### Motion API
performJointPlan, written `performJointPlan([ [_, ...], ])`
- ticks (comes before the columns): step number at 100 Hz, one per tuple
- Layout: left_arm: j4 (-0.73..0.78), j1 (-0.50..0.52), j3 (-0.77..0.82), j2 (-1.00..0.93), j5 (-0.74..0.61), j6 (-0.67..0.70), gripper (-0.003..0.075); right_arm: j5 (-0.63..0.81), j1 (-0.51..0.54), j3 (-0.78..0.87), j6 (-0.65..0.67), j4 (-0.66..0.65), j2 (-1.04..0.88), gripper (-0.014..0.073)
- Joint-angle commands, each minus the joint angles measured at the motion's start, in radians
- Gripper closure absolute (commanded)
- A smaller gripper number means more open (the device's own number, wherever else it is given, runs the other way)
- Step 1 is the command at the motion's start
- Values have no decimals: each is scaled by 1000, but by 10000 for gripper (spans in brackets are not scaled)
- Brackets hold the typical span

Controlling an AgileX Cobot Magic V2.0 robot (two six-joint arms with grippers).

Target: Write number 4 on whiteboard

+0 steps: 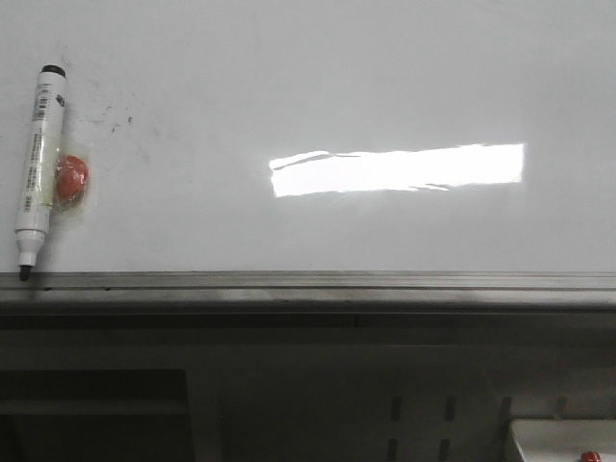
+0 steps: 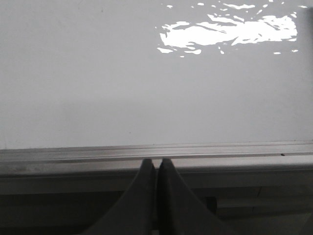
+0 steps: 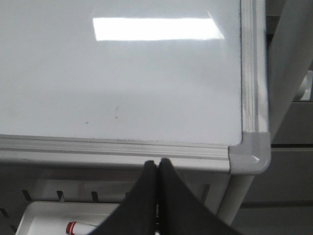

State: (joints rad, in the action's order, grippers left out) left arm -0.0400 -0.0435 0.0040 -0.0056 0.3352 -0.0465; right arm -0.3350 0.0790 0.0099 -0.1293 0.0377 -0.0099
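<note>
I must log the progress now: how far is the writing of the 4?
Nothing is done: the whiteboard shows only faint smudges, no 4. Nothing is in hand: the left gripper and right gripper are shut and empty. The marker lies uncapped on the board. Left: grasping it and writing.

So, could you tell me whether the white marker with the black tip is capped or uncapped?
Uncapped: the white marker lies on the glossy whiteboard, bare black tip toward the rail.
</note>
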Motion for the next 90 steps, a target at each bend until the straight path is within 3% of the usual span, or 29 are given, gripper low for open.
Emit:
performJointPlan([
  [1, -9, 0, 34, -25, -50, -1, 741, 11, 5, 23, -1, 4, -17, 658],
  [68, 6, 0, 34, -25, -62, -1, 741, 13, 5, 23, -1, 2, -17, 658],
  [82, 8, 0, 34, -25, -84, -1, 741, 117, 5, 23, -1, -111, -17, 658],
  [90, 40, 0, 34, -25, -88, -1, 741, 207, 5, 23, -1, -113, -17, 658],
])
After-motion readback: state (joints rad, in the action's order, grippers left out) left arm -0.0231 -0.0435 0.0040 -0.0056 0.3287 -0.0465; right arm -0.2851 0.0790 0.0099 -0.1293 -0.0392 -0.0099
